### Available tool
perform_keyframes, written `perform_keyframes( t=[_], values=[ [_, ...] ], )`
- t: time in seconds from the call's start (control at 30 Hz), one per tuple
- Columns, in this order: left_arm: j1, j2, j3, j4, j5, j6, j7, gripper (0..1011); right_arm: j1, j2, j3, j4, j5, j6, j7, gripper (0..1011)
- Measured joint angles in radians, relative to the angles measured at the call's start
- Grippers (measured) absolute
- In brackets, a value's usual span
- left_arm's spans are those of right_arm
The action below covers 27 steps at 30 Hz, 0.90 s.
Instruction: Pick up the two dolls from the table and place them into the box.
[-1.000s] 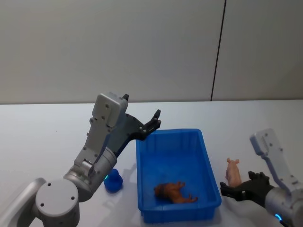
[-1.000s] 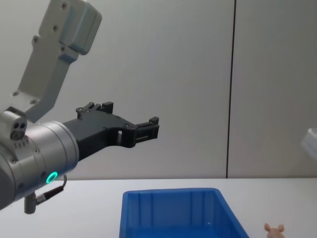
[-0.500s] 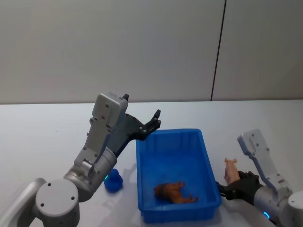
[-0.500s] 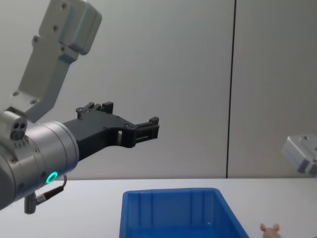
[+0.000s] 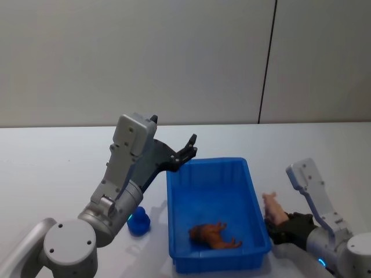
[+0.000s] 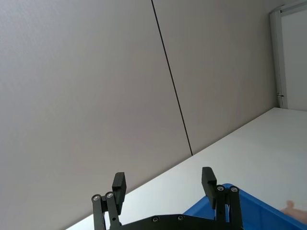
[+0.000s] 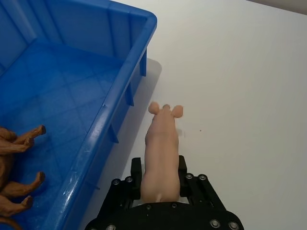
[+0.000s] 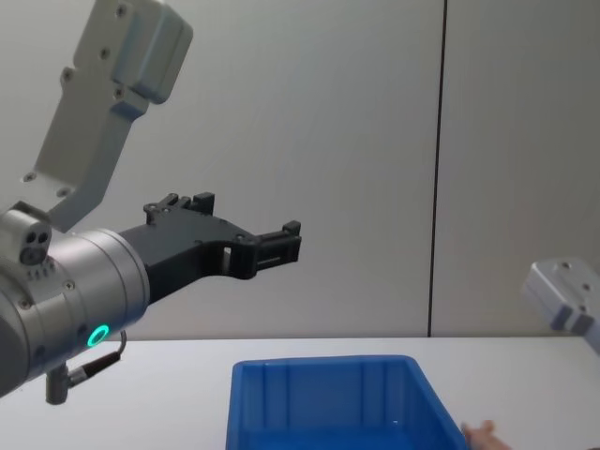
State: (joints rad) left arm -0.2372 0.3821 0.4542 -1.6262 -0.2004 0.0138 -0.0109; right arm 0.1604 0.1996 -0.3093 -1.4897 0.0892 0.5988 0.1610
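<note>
The pale-pink pig doll [image 5: 271,207] [image 7: 161,143] [image 8: 480,433] is held just outside the right wall of the blue box [image 5: 206,161] [image 7: 116,100] [image 8: 319,394]. My right gripper [image 5: 279,223] [image 7: 159,166] is shut on its body, and its snout points away from the wrist. A reddish-brown four-legged doll [image 5: 213,234] [image 7: 14,184] lies on the box floor near the front. My left gripper [image 5: 190,148] [image 6: 163,179] [image 8: 281,244] hangs open and empty in the air above the box's back left corner.
The box stands on the white table [image 5: 52,168] [image 7: 240,72]. A small blue object [image 5: 139,223] sits on the table left of the box, beside my left arm. A grey panelled wall [image 5: 174,58] stands behind the table.
My right gripper has moved a little left and closed on the pig beside the box's right wall. The left arm has not moved.
</note>
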Motion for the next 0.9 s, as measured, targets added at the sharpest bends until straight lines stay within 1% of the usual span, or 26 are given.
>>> perform_keyframes(
  t=[0.07,0.1,0.27,0.5,0.73,0.83,0.87,0.9],
  values=[
    [0.000,0.000,0.000,0.000,0.000,0.000,0.000,1001,0.001,-0.001,0.000,0.002,-0.001,-0.001,0.001,390],
    [0.000,0.000,0.000,0.000,0.000,0.000,0.000,1001,0.001,-0.001,0.000,0.002,-0.002,-0.002,0.001,381],
    [0.000,0.000,0.000,0.000,0.000,0.000,0.000,1001,0.000,-0.001,0.002,-0.001,-0.002,-0.009,-0.004,381],
    [0.000,0.000,0.000,0.000,0.000,0.000,0.000,1001,-0.005,0.005,0.012,-0.022,-0.002,-0.042,-0.025,381],
    [0.000,0.000,0.000,0.000,0.000,0.000,0.000,1001,-0.007,0.012,0.021,-0.053,-0.011,-0.087,-0.041,381],
    [0.000,0.000,0.000,0.000,0.000,0.000,0.000,1001,-0.007,0.015,0.024,-0.076,-0.019,-0.115,-0.043,381],
    [0.000,0.000,0.000,0.000,0.000,0.000,0.000,1001,-0.007,0.015,0.024,-0.076,-0.019,-0.115,-0.043,381],
    [0.000,0.000,0.000,0.000,0.000,0.000,0.000,1001,-0.006,0.017,0.026,-0.089,-0.025,-0.130,-0.040,381]
  ],
)
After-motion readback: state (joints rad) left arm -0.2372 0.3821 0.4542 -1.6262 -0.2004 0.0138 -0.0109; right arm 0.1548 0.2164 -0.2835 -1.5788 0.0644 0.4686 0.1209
